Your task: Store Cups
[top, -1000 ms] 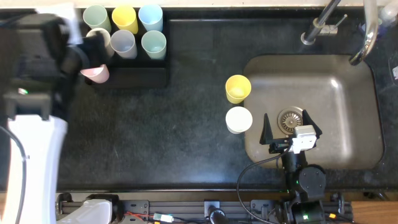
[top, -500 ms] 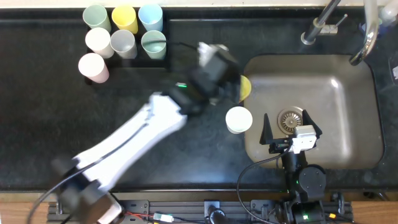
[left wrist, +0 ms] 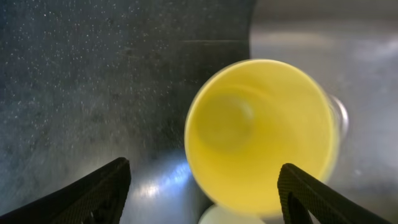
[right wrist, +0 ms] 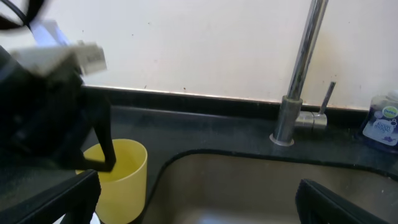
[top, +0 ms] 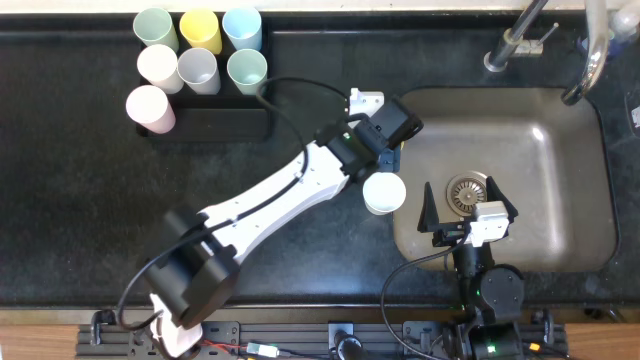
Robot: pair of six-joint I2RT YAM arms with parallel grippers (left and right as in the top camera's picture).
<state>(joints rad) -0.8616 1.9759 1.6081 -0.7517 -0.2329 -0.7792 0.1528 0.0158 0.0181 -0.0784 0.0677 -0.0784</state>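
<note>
A yellow cup [left wrist: 261, 134] stands upright on the dark counter at the sink's left rim, also seen as the yellow cup [right wrist: 121, 177]. My left gripper [left wrist: 204, 167] hovers above it, open, its fingers wide on either side of the cup without touching it. In the top view the left gripper [top: 390, 128] covers most of that cup. A white cup [top: 384, 192] stands just in front of the yellow one. A pink cup [top: 150, 108] stands by the black rack [top: 225, 122], which holds several cups. My right gripper [top: 468, 205] is open and empty over the sink.
The steel sink [top: 560, 130] fills the right side, with its drain [top: 467, 190] under the right gripper. A faucet [right wrist: 298, 81] and a soap bottle [right wrist: 382, 121] stand behind it. Bare dark counter [top: 150, 200] lies between the rack and the sink.
My left arm let go of the pink cup at the rack and swung right across the counter to above the yellow cup. The right arm has not moved.
</note>
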